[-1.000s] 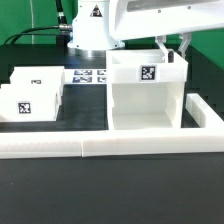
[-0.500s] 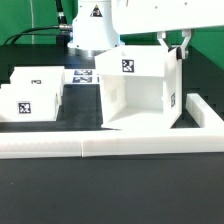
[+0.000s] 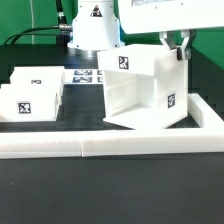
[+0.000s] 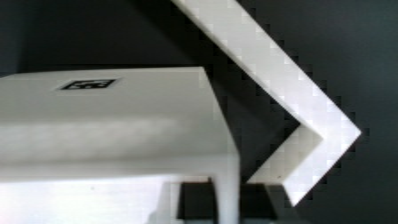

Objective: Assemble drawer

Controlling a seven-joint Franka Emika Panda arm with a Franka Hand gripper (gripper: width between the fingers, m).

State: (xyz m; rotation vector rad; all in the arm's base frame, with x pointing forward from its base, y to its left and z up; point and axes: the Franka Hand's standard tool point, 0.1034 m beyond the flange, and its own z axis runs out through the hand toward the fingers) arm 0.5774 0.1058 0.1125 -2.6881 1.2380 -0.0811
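The large white drawer housing (image 3: 145, 98) stands at the middle right of the exterior view, turned at an angle. Its open side faces the exterior view's left, with one tag on top and one on its side wall. My gripper (image 3: 178, 48) comes down on the housing's upper far right corner and is shut on a wall there. In the wrist view the housing's tagged white face (image 4: 107, 125) fills the left of the frame, and my gripper (image 4: 226, 202) has a thin white wall between its dark fingers (image 4: 196, 203). Two smaller white tagged trays (image 3: 28, 97) sit at the exterior view's left.
The long low white border rail (image 3: 100, 147) runs along the front and turns back at the exterior view's right, close beside the housing; it also shows in the wrist view (image 4: 285, 85). The marker board (image 3: 85, 76) lies flat behind, between trays and housing. The robot base (image 3: 92, 35) stands behind.
The housing has been turned about its upright axis in my grip. Its top tag has swung toward the exterior view's left and its tagged side wall has come into sight. The trays have not moved.
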